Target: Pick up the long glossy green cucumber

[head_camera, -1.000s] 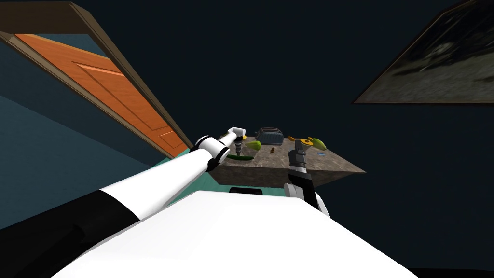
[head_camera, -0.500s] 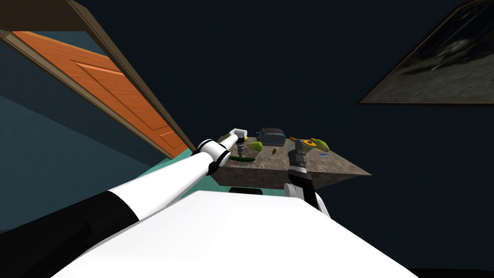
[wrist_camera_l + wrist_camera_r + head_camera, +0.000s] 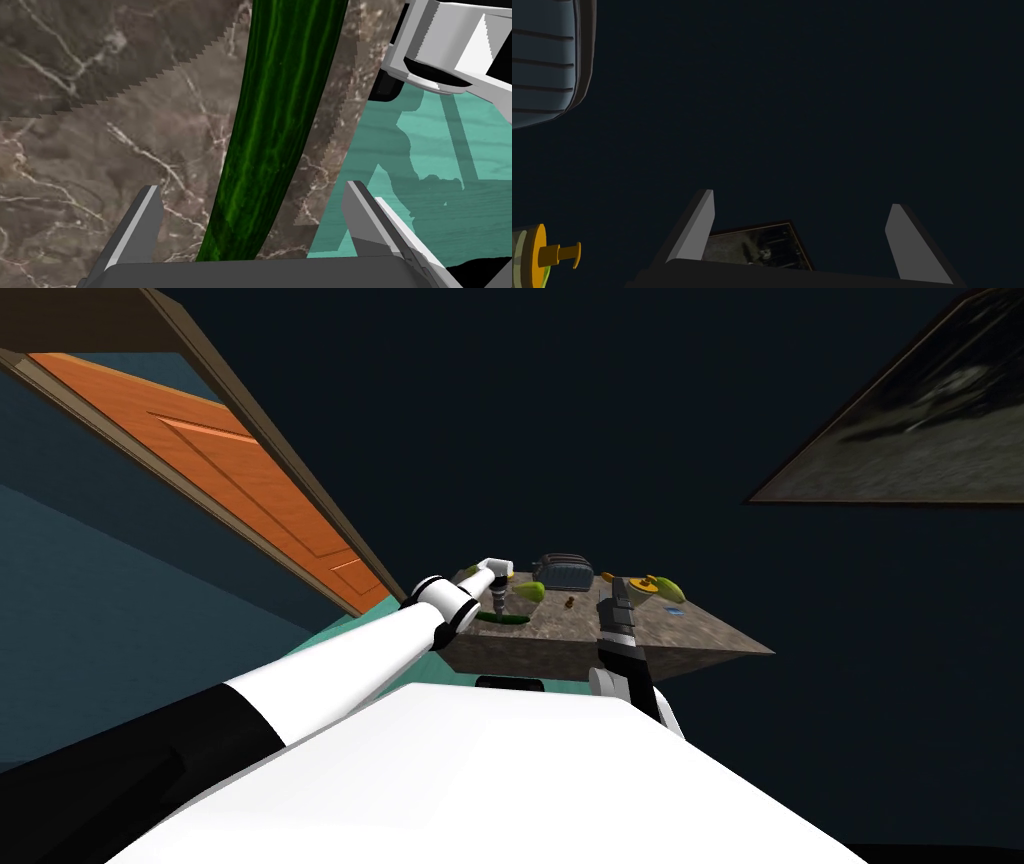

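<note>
Hovering above the marble counter [image 3: 650,638], the L gripper [image 3: 251,187] has hardly moved in the last sec. The head cam drifted a touch, so the counter's R corner slid toward 3 o'clock. That is my own move, not the objects'. The cucumber [image 3: 270,125] lies where it lay. Judgement: approach looks done and alignment holds, so next is prob. a short drop and a squeeze.

L gripper: fingers spread wide, nothing held. The cucumber, dark glossy green w/ paler stripes, passes between them approx centred and clear of both.

In the head view it lies flat on the counter by the near L edge, at 6 o'clock of the L gripper, w/ teal floor [image 3: 450,210] just past that edge. Its long axis runs approx 9 to 3 o'clock there. In the L wrist view it runs straight away from the gripper body, across the fingers' closing line, w/ a gentle curve. Both ends are out of sight, so can't tell the stem end.

R gripper [image 3: 801,199]: fingers apart, empty, raised at 3 o'clock of the cucumber and well apart from it, near the toaster [image 3: 560,571].
</note>
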You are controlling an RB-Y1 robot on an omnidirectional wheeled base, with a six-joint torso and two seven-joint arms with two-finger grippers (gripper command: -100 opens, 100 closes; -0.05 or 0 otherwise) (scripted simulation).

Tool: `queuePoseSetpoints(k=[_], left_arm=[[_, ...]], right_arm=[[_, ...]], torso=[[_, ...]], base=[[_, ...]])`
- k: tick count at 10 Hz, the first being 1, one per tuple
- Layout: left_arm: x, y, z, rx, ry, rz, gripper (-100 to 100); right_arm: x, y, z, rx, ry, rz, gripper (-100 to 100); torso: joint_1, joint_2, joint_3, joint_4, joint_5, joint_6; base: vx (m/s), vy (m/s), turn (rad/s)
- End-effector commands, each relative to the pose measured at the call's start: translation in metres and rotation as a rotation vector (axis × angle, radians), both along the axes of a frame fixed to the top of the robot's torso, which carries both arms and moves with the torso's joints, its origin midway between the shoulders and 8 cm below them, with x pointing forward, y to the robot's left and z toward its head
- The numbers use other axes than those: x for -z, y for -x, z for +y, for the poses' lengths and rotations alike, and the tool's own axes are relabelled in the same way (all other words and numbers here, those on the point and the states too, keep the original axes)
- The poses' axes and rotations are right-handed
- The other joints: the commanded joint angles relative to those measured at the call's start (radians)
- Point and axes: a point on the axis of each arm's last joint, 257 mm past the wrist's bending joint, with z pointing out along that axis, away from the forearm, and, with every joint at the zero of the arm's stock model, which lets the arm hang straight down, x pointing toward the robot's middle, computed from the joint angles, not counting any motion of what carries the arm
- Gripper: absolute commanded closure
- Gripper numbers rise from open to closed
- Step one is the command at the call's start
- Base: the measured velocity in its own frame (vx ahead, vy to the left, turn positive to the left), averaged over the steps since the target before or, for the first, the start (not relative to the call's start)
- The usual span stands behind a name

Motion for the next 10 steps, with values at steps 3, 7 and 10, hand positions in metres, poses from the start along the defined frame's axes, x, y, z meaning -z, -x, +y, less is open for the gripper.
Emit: queuePoseSetpoints(k=[3, 7, 10], left_arm=[[0.009, 0.015, -0.008, 0.003, 0.002, 0.042, -100], [0.014, 0.024, -0.013, 0.007, 0.005, 0.065, -100], [0.019, 0.019, 0.007, 0.013, 0.008, 0.063, -100]], right_arm=[[0.000, 0.000, 0.000, 0.000, 0.000, 0.000, 0], [0.000, 0.000, 0.000, 0.000, 0.000, 0.000, 0], [0.000, 0.000, 0.000, 0.000, 0.000, 0.000, 0]], torso=[[-0.001, 0.001, 0.001, 0.000, 0.000, 0.000], [-0.001, 0.000, 0.000, 0.000, 0.000, 0.000], [-0.001, 0.001, 0.001, 0.000, 0.000, 0.000]], base=[[0.012, 0.005, 0.011], [0.025, 0.005, 0.019], [0.001, -0.025, 0.009]])
